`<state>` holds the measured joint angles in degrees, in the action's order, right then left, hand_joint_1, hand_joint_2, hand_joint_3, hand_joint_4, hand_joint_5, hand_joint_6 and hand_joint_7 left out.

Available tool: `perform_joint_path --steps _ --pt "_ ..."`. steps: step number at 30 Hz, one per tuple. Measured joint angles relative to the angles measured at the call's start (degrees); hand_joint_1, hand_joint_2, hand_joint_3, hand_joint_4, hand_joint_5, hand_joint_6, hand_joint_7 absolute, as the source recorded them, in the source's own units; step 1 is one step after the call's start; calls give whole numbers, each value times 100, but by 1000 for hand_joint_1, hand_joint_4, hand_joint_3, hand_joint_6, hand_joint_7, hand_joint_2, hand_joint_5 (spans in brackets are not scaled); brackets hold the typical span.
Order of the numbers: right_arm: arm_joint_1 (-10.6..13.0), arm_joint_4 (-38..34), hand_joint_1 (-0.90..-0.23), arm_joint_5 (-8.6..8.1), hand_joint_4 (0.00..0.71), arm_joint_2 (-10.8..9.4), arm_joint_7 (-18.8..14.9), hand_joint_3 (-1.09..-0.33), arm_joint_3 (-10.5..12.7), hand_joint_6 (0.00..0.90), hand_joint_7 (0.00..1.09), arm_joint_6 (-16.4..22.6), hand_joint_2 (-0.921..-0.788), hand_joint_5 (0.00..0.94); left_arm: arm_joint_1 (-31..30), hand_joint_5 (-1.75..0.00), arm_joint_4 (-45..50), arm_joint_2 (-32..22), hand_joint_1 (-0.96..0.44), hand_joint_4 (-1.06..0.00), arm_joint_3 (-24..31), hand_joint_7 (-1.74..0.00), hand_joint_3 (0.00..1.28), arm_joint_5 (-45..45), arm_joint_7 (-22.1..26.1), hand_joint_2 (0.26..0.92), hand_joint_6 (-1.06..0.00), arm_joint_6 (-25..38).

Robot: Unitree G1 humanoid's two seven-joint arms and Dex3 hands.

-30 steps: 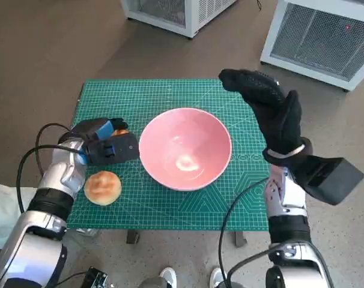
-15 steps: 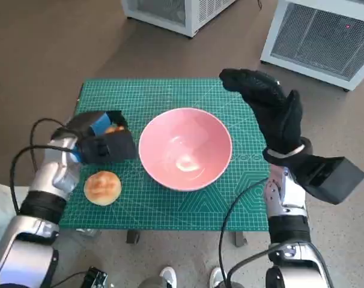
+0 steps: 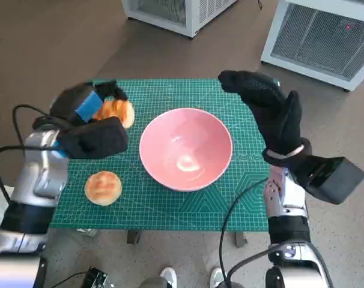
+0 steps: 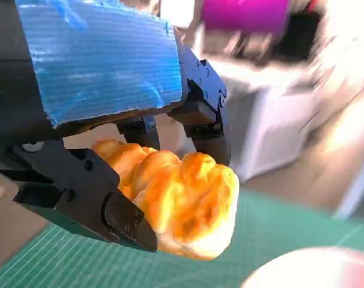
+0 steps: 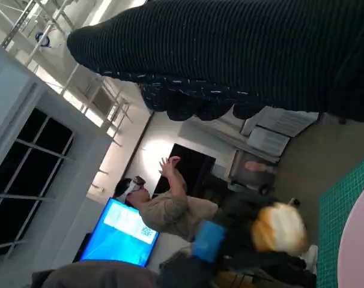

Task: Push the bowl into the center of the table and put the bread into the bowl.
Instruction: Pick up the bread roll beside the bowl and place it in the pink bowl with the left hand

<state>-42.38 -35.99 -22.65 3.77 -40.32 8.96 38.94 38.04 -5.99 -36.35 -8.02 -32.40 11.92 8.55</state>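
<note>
The pink bowl (image 3: 185, 148) sits near the middle of the green mat. My left hand (image 3: 89, 108) holds a golden bread roll (image 3: 116, 111) lifted above the mat, left of the bowl; the left wrist view shows that roll (image 4: 182, 201) gripped between black fingers (image 4: 86, 201). A second round bun (image 3: 103, 187) lies on the mat near the front left. My right hand (image 3: 269, 114) is raised with fingers spread, holding nothing, above the bowl's right side. In the right wrist view the glove (image 5: 242, 54) spans the top and the held roll (image 5: 277, 229) shows far off.
The green cutting mat (image 3: 170, 96) covers the small table. Two white metal units (image 3: 317, 36) stand on the floor behind. A person (image 5: 164, 201) with raised hands sits by a blue screen (image 5: 125, 237) in the right wrist view. Cables hang beside both forearms.
My left hand has risen off the mat with the roll in its grip, moving up and away from the table. The bowl, the bun and my right hand have stayed put.
</note>
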Motion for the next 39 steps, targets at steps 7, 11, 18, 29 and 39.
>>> perform_joint_path --steps 7,11,18,29,39 --pt "3 1 -728 -20 188 0 -7 -735 5 -1 649 -1 -921 0 -163 -1071 785 142 2 -779 114 -1149 24 -15 -103 920 -637 -147" --pt "7 4 -728 -20 188 -1 -7 -735 5 -1 649 0 -921 0 -186 -1065 1127 292 1 -784 78 -1154 24 -61 -106 920 -634 -236" --pt "32 11 -728 -22 188 -7 -9 -736 4 -1 649 0 -921 0 -185 -1059 1467 605 2 -786 -243 -1158 23 -100 28 919 -635 -391" --pt "53 22 -729 -22 189 -20 -8 -734 5 -1 650 15 -921 1 -21 -1058 1125 987 2 -788 -931 -1151 21 -352 415 919 -639 -634" --pt "81 44 -716 -26 189 -21 -9 -735 26 -1 649 33 -921 1 178 -1134 355 1221 1 -784 -1322 -1068 24 -443 527 918 -651 -992"
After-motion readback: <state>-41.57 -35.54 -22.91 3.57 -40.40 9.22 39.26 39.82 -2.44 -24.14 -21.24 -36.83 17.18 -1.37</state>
